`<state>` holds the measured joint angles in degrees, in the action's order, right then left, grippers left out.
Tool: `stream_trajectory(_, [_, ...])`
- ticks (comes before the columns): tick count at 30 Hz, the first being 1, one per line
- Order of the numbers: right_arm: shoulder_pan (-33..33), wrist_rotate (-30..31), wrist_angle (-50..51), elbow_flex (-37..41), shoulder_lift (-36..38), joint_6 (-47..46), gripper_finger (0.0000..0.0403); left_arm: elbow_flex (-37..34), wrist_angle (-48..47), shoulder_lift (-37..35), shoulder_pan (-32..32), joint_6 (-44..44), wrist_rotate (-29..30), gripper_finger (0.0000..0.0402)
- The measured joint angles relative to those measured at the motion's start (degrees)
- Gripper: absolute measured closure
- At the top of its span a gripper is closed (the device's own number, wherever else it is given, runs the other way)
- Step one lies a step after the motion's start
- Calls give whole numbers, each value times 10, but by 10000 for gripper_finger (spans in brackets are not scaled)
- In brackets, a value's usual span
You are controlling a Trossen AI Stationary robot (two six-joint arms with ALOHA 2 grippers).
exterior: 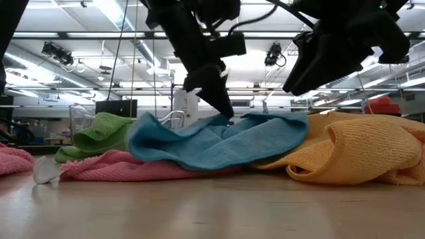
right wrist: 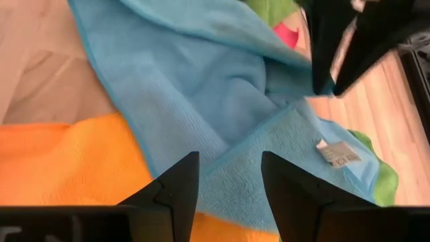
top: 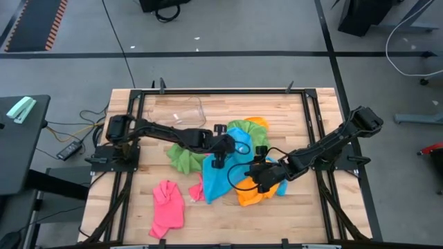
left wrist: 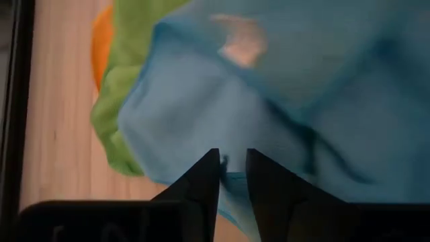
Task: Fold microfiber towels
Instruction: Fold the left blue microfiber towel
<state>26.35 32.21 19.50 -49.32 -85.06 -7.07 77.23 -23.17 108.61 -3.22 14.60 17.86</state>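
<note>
Broadly, the wooden plank table (top: 291, 214) carries a heap of soft nubby cloths at its middle. Biggest is the blue towel (top: 223, 173), crumpled, its long side running far to near across the heap, its white tag turned up. Under its near-right end lies the orange towel (top: 252, 195), partly covered. The green towel (top: 181, 156) bunches at the blue one's left, mostly hidden. A pink towel (top: 168, 207) lies well apart, near-left; another pink scrap peeks from under the blue. The left gripper (top: 219, 160) is over the blue towel, fingers parted. The right gripper (right wrist: 228, 176) hovers over blue and orange, fingers parted, empty.
</note>
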Motion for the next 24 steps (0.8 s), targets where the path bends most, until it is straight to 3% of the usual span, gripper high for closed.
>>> stream_trajectory(6, [0, 18, 5, 0, 0, -2, 233, 0, 24, 4, -35, 57, 6, 288])
stream_trajectory(14, [5, 25, -4, 0, 0, -5, 233, 0, 66, 40, -50, 101, 91, 248])
stream_trajectory(17, [12, 25, -5, 0, 0, -7, 233, 0, 75, 47, -54, 102, 127, 248])
stream_trajectory(24, [12, 31, -9, 0, 0, -7, 233, 0, 75, 47, -54, 88, 130, 286])
